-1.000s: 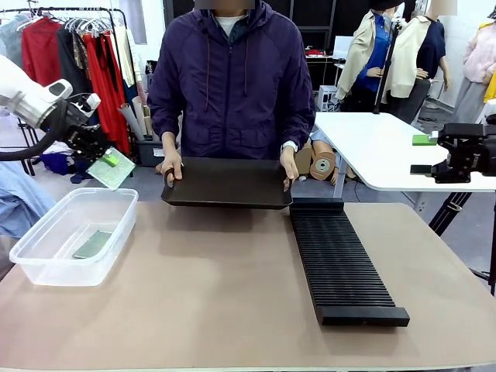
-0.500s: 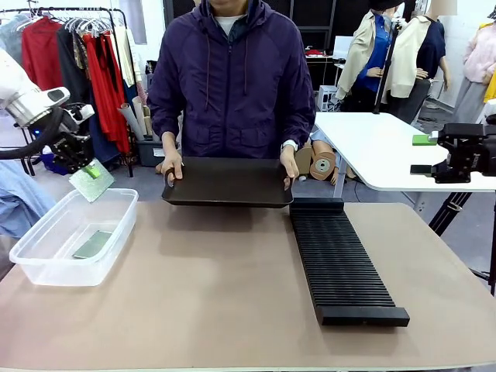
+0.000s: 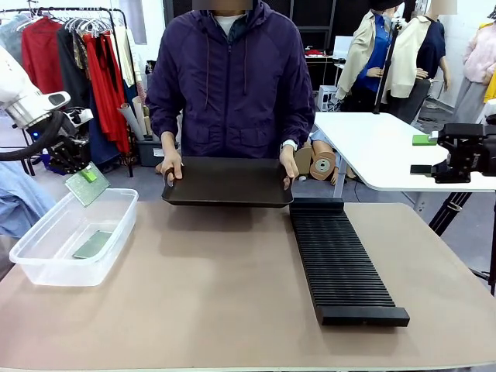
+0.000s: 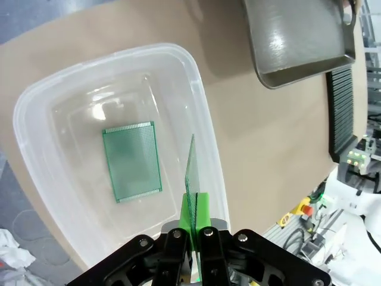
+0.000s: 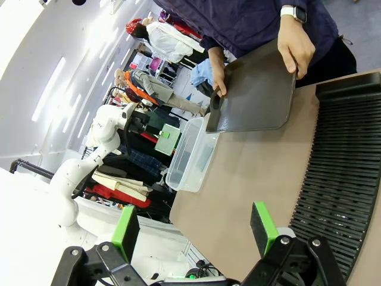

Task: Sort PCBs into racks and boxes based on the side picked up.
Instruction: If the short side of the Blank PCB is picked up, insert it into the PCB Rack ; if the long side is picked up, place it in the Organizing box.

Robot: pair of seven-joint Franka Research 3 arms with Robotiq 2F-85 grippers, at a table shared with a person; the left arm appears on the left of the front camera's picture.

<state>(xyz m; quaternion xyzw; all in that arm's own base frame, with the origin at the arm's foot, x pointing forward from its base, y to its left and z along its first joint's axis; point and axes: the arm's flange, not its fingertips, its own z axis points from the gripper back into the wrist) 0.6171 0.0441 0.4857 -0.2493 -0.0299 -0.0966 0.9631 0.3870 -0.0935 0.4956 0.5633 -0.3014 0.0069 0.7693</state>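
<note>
Left gripper pinches a PCB; any print seems illegible.

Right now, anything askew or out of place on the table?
Nothing stands out. One PCB lies flat in the clear tub, the left gripper holds another above it, and the slotted rack sits square.

Place: a robot test room set up like a clothes shop | Clues: clothes rack with red and dark clothes on hangers | white robot arm by the brown table | white side table | cardboard rolls on the floor
</note>
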